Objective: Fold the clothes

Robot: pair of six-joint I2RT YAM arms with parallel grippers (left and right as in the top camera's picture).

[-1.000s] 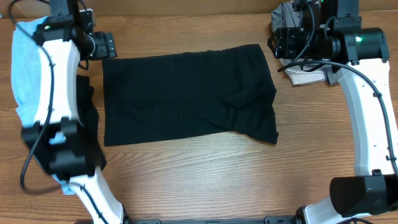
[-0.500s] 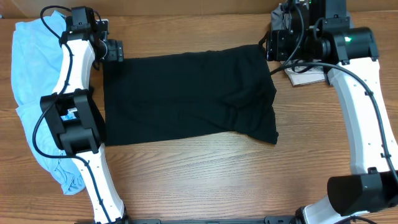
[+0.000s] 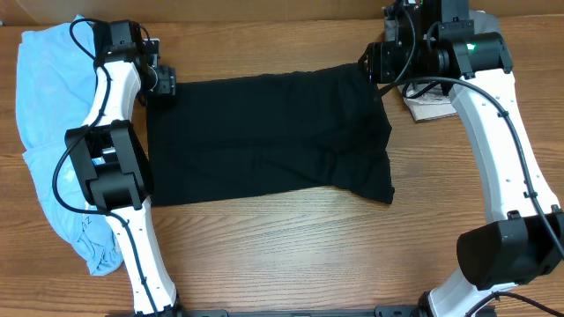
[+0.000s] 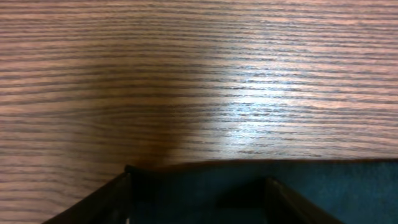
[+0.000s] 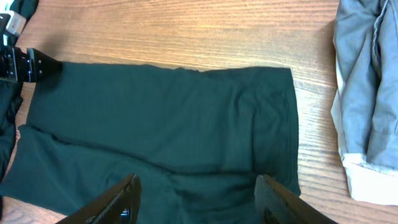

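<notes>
Crowding the left edge of the desk (image 3: 264,255), light blue clothes (image 3: 44,106); left end effector (image 3: 163,81), fingers apart, sits at the far-left corner of the black garment; right end effector (image 3: 377,63), fingers apart, is still high above the desk.

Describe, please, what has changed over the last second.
Both arms swung inward: the left arm brought its jaws to the far-left corner of the black garment, the right arm moved toward its far-right corner, still high up. Nothing looks gripped. The garment and light blue clothes stayed put.
</notes>
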